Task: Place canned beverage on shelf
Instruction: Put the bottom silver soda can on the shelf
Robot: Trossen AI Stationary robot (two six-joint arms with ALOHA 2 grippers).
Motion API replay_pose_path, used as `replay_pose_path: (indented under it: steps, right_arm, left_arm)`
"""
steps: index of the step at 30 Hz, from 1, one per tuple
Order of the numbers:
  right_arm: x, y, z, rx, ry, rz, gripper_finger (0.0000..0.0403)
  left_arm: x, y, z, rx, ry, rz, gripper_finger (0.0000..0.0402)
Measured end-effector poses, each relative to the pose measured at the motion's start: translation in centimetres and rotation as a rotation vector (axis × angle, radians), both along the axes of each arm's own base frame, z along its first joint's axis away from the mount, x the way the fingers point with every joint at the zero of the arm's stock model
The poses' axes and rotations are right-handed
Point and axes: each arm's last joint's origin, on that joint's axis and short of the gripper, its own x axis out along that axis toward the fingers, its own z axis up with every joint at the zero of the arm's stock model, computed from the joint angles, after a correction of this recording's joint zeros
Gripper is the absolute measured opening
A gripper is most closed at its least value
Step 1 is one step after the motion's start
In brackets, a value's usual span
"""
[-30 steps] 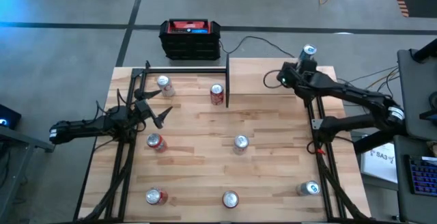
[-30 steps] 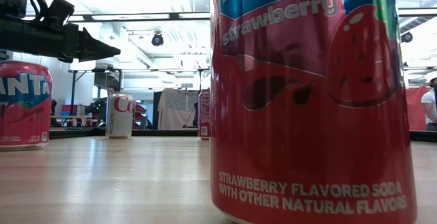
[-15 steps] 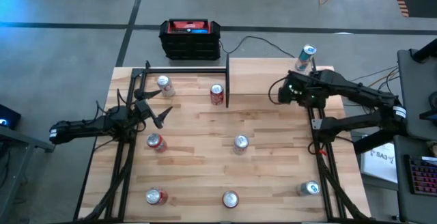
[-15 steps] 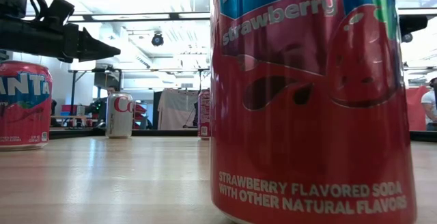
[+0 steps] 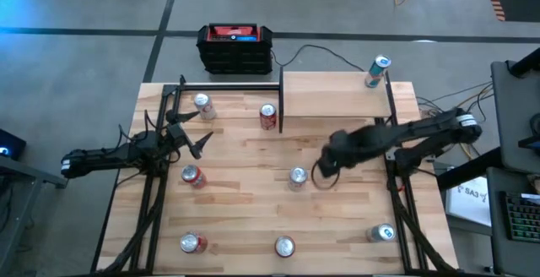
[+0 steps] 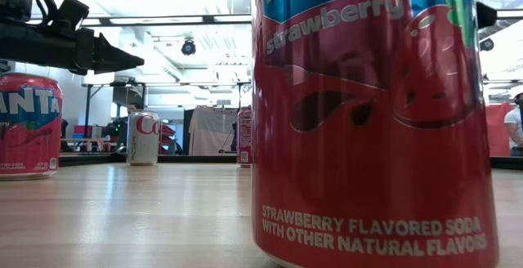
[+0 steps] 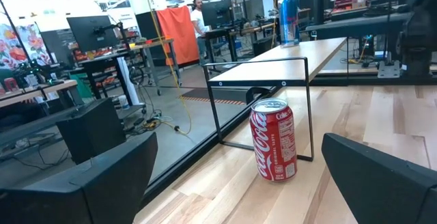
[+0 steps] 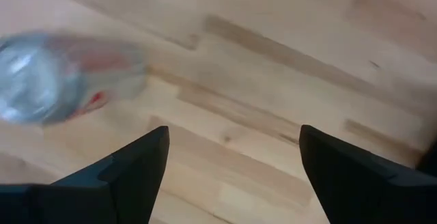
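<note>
Right gripper (image 5: pixel 321 176), fingers apart and holding nothing, hangs over mid-desk just beside a silver-topped can (image 5: pixel 297 176). Left gripper (image 5: pixel 196 137), fingers spread wide and empty, waits over the desk's (image 5: pixel 253 218) left side. Eight cans are visible from above: one blue can (image 5: pixel 377 72) stands upright on the far right corner of the shelf (image 5: pixel 333 95); seven stand on the desk, two of them at the far left near the black frame, including a red cola can (image 5: pixel 268 116). One black-and-red box (image 5: pixel 235 47) sits on the floor beyond the desk.
</note>
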Motion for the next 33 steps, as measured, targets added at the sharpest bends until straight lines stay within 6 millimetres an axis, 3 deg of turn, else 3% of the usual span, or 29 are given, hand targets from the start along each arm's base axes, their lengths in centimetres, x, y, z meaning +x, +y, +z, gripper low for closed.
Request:
replay_pose_path:
  steps: [5, 9, 21, 28, 33]
  right_arm:
    - [2.8, 3.6, 0.2, -0.079, 0.009, 0.2, 0.0301]
    - [4.6, 4.8, 0.4, -0.123, 0.043, 0.397, 0.0293]
    - [8.8, 5.2, 2.0, -0.177, -0.018, 0.562, 0.0286]
    - [11.1, 4.0, 0.3, -0.177, -0.001, 0.545, 0.0298]
    - [11.8, 2.5, -0.4, -0.078, 0.028, 0.458, 0.0334]
  left_arm:
    - [0.0, 0.0, 0.0, 0.0, 0.0, 0.0, 0.0399]
    - [0.0, 0.0, 0.0, 0.0, 0.0, 0.0, 0.0399]
    - [0.0, 0.0, 0.0, 0.0, 0.001, 0.0, 0.0399]
    - [0.0, 0.0, 0.0, 0.0, 0.0, 0.0, 0.0399]
    - [0.0, 0.0, 0.0, 0.0, 0.0, 0.0, 0.0399]
